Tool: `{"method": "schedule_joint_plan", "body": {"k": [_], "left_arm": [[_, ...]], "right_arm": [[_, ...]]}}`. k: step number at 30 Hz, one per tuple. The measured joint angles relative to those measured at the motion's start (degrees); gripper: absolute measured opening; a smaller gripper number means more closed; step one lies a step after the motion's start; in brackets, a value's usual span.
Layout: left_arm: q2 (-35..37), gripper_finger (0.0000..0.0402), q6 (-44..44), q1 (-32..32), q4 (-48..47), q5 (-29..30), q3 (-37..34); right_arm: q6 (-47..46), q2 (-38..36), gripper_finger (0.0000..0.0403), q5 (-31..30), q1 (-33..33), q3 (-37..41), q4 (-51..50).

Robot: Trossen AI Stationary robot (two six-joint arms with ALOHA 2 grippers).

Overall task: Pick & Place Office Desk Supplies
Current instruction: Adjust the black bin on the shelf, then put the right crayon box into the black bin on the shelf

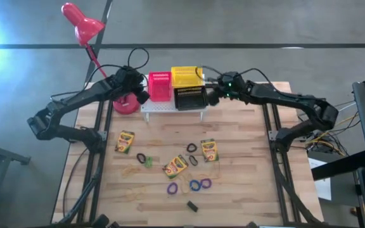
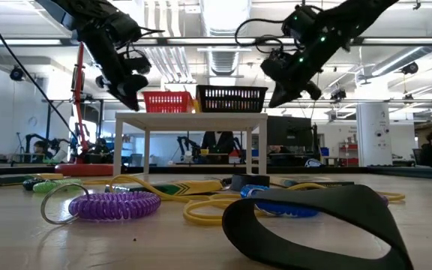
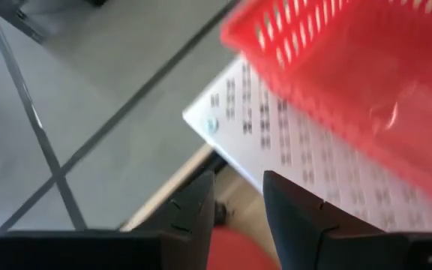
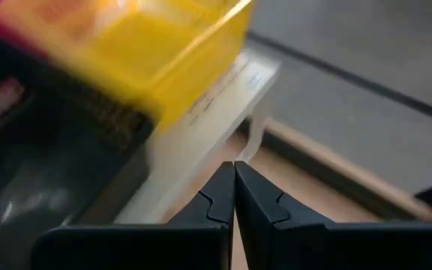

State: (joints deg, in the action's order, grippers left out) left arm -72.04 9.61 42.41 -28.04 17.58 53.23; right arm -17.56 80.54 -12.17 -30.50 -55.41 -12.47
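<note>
Three yellow-and-green crayon boxes [image 1: 125, 142] [image 1: 175, 166] [image 1: 208, 150] lie flat on the wooden table. Around them lie black loops [image 1: 140, 156], a green loop [image 1: 148, 161], a purple loop [image 1: 172, 188], blue loops [image 1: 199, 184], tan rubber bands [image 1: 132, 171] and a black band standing on its edge. My left gripper [image 3: 238, 184] hangs open beside the red basket [image 1: 160, 86], at the white rack's left end, with nothing between its fingers. My right gripper [image 4: 235, 166] is shut and empty at the rack's right end, next to the black basket [image 1: 190, 98].
The white perforated rack [image 1: 173, 109] stands at the table's far edge and carries the red, yellow [image 1: 186, 76] and black baskets. A red desk lamp [image 1: 81, 25] rises from its base [image 1: 125, 104] at the far left. Bare wood lies between the rack and the supplies.
</note>
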Motion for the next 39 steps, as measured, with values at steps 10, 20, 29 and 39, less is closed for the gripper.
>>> {"method": "schedule_joint_plan", "body": {"k": [10,20,29,39], "left_arm": [[0.97,0.0117,-2.39,-0.04,-6.87,-3.69,-0.13],[1.65,0.0117,-4.47,-0.11,-7.00,-5.66,-0.13],[8.59,0.0117,-10.77,-1.83,-8.19,-5.39,-0.13],[19.58,0.0117,-14.62,-32.31,4.41,-3.65,-8.26]], "right_arm": [[-5.67,-3.75,0.0008,-3.83,11.65,6.25,1.29],[-8.16,2.15,0.0008,-4.53,14.43,6.68,13.31],[-7.74,-2.96,0.0008,-12.83,20.32,6.68,2.13],[-21.78,-3.53,0.0009,-16.37,43.98,14.08,-2.85]]}}
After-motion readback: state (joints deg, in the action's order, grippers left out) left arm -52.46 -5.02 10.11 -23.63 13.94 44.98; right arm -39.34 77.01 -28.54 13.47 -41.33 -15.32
